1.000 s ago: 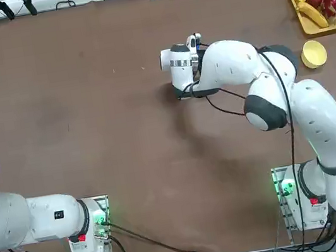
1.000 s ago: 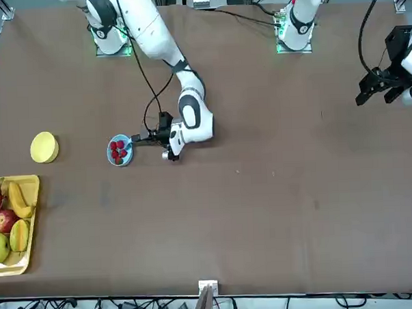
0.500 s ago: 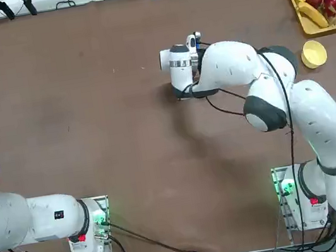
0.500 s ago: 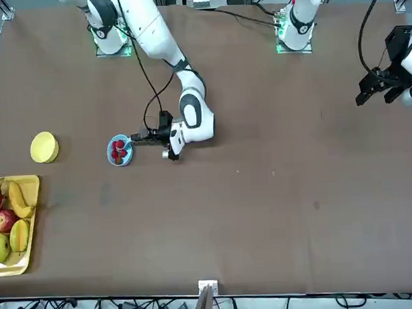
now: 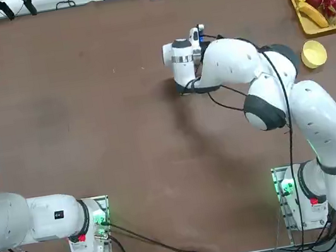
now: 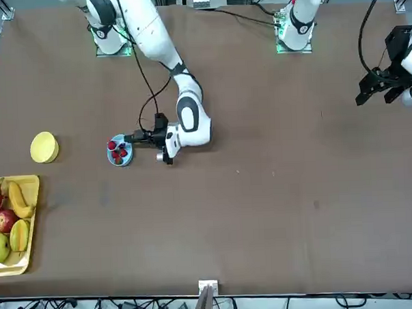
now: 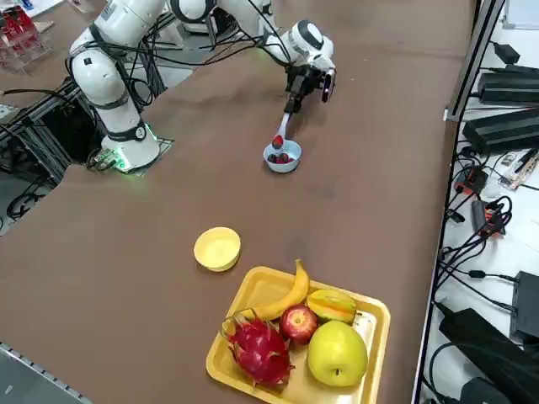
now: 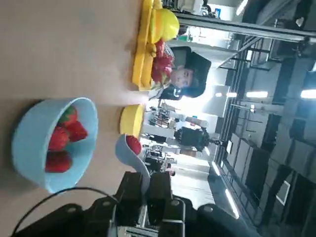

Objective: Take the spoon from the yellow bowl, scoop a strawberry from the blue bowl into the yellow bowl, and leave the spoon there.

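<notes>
A brown tabletop (image 7: 168, 278) fills the right side view. A yellow fruit tray (image 7: 370, 332) sits at lower centre, the yellow bowl (image 7: 217, 249) just left of it. Above, mid-frame, stands the blue bowl (image 7: 282, 157) of strawberries. The right gripper (image 7: 290, 105) hangs above it, fingers clamped on the spoon (image 7: 280, 133), which carries one strawberry (image 7: 277, 141).

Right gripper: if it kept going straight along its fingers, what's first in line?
Probably the yellow bowl. The right gripper, shut on the spoon with a strawberry in it, is raised beside the blue bowl; the spoon points toward the yellow one. Depth is unclear; it might pass above.
</notes>
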You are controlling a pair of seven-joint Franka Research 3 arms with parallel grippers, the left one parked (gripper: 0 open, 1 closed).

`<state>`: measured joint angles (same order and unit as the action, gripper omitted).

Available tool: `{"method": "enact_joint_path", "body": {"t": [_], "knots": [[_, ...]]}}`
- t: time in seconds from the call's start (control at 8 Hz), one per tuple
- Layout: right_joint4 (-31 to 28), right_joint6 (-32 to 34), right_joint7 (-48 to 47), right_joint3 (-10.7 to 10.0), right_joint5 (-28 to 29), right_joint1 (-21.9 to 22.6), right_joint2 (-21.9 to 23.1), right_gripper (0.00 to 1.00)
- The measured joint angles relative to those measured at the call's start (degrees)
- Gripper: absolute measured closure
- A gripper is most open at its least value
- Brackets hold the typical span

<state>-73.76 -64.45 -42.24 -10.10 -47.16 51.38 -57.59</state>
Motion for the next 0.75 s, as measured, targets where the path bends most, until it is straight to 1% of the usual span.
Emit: {"method": "enact_joint_path", "body": {"t": [0.25,0.75], "knots": [[0.2,2.7,0.0,-2.6,0.0,0.0,0.0,0.89],[-1.1,3.6,0.0,-7.6,0.0,-0.8,0.0,0.89]]}}
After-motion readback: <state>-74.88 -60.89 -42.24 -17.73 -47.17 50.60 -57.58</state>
